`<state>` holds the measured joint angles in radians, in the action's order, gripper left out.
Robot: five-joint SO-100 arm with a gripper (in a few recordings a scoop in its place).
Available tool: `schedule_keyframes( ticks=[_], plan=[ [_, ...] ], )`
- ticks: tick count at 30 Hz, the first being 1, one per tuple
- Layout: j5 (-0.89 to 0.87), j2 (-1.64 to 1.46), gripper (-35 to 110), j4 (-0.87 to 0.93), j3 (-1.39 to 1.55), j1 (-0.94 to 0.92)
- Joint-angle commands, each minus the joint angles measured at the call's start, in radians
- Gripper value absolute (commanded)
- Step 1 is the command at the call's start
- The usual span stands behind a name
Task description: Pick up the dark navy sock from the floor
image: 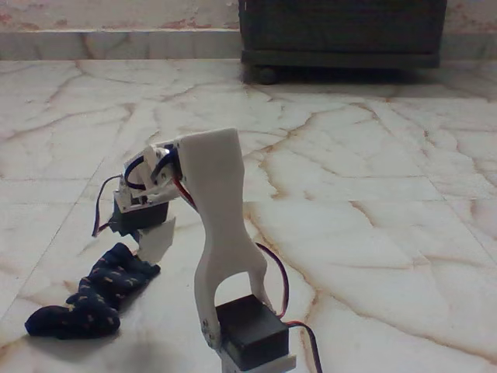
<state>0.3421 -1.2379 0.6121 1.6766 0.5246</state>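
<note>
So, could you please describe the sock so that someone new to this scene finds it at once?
Start at the white arm rising from the bottom middle of the fixed view on the marble floor. Follow it left and down to the gripper. The dark navy sock lies just below it, the only soft fabric thing, flecked with orange-tan.

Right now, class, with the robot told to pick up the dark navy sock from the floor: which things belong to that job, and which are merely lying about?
Belonging to the job:
dark navy sock
floor
gripper, at the sock's upper end

Merely lying about:
dark cabinet on wheels at the back
skirting along the wall
</note>
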Motion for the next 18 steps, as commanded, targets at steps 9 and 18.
schedule_keyframes(
  ticks=[9, 18],
  plan=[
    [-0.043, 0.144, 9, 0.175, -0.279, 0.104],
    [-0.149, 0.264, 10, 0.230, -0.347, 0.196]
  ],
)
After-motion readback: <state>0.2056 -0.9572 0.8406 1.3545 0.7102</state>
